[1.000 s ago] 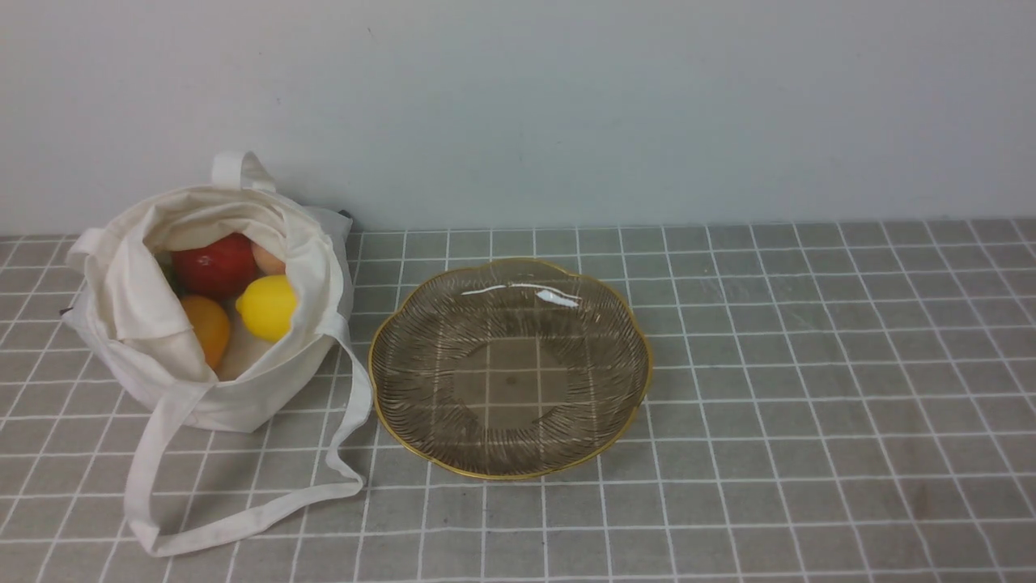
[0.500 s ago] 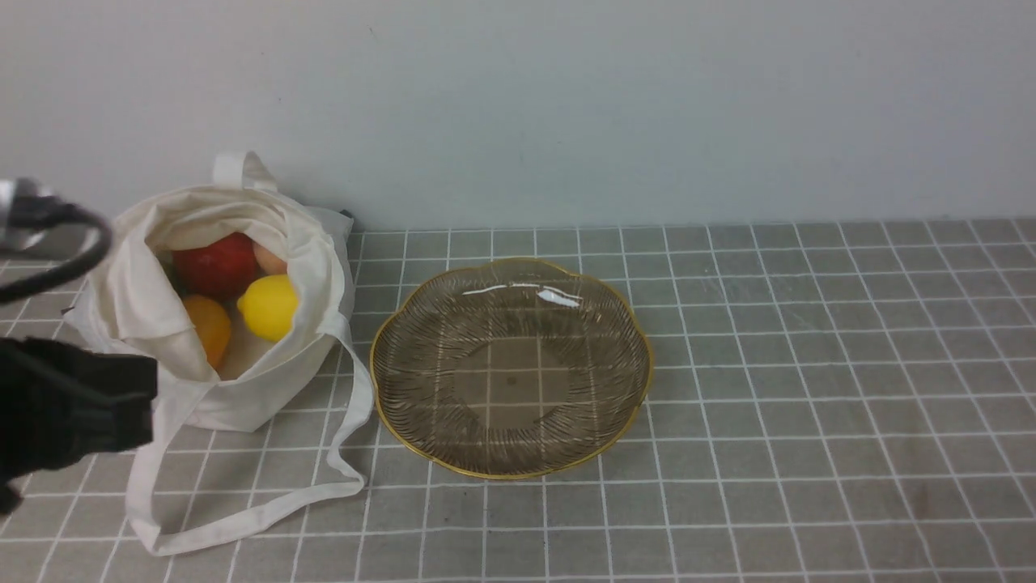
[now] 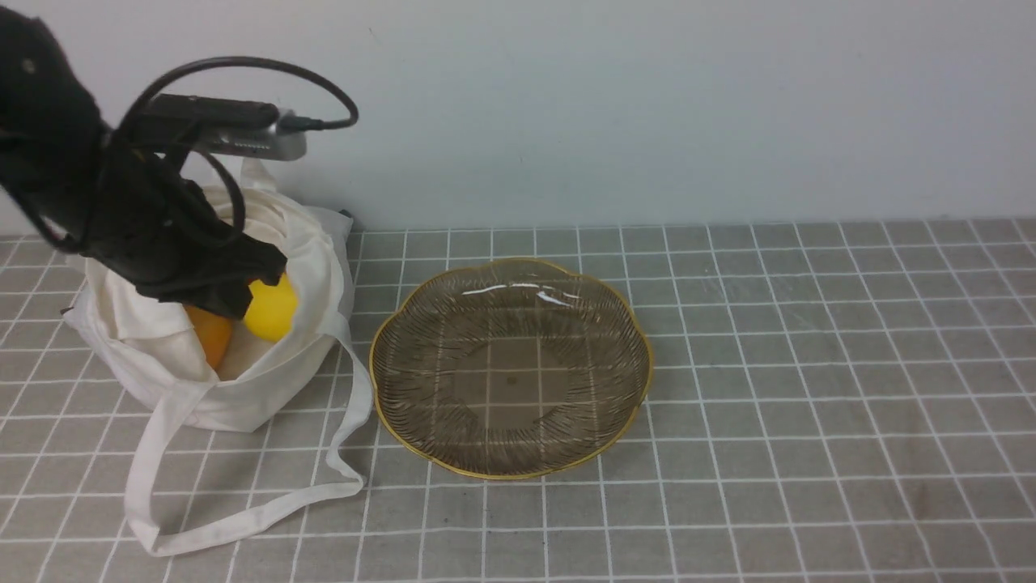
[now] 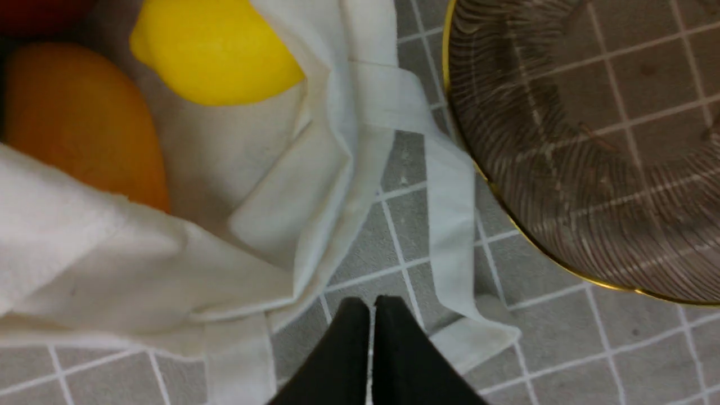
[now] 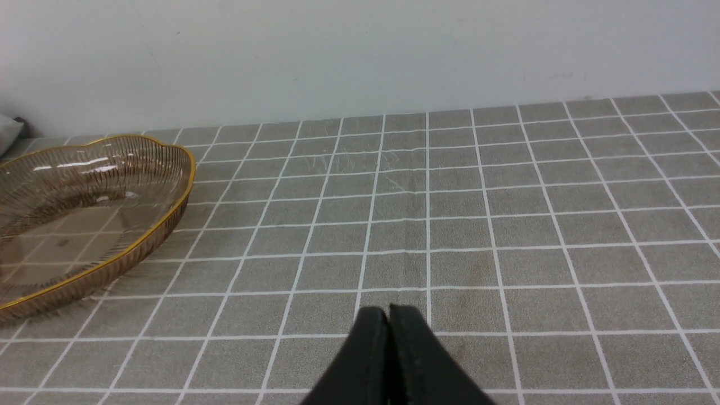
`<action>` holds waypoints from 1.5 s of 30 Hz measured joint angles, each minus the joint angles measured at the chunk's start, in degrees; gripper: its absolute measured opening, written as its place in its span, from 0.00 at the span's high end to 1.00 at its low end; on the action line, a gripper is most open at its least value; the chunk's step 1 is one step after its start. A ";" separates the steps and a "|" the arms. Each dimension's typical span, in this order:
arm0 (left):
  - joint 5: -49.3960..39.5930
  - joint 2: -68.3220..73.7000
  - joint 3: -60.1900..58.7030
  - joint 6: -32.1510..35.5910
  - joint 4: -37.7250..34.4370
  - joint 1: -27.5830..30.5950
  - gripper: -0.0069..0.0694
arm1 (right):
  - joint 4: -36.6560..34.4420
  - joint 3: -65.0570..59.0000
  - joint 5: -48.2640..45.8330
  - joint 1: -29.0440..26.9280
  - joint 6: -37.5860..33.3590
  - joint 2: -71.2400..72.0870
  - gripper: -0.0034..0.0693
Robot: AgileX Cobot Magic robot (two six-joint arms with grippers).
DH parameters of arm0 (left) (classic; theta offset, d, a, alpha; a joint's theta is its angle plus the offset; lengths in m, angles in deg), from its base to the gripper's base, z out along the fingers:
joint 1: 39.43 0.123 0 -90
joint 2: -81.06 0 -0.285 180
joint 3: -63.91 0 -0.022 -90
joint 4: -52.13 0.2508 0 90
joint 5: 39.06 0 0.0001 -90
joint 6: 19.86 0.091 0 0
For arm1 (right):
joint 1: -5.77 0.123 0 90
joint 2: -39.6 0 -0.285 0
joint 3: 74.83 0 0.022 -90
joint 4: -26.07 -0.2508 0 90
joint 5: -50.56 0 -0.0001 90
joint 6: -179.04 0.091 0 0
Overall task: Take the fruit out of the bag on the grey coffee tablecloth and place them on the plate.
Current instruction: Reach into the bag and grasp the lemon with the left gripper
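Note:
The cream bag (image 3: pixel 267 389) stands open at the left on the grey checked tablecloth (image 3: pixel 809 364). A yellow lemon (image 3: pixel 275 312) and an orange fruit (image 3: pixel 206 336) show in its mouth; my left arm hides the other fruit. My left gripper (image 3: pixel 235 301) hangs over the bag's mouth, shut and empty. In the left wrist view its gripper (image 4: pixel 371 304) sits above the bag's edge (image 4: pixel 140 270), with the lemon (image 4: pixel 219 50), orange fruit (image 4: pixel 79 118) and a bit of red fruit (image 4: pixel 39 8) beyond. The ribbed glass plate (image 3: pixel 510 474) lies empty beside the bag. My right gripper (image 5: pixel 388 312) is shut and empty over bare cloth.
The bag's long strap (image 3: pixel 243 518) loops on the cloth in front of it, close to the plate's left rim. A pale wall (image 3: pixel 647 105) runs along the back edge. The plate's rim also shows in the right wrist view (image 5: pixel 180 208).
My left arm has come in from the left edge and come down over the bag, now covering the red and peach fruit. Bag, fruit and plate have not moved.

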 joint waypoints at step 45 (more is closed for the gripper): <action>23.36 22.54 9.73 -4.33 7.21 0.00 0.08 | 0.00 0.00 0.00 0.00 0.00 0.00 0.97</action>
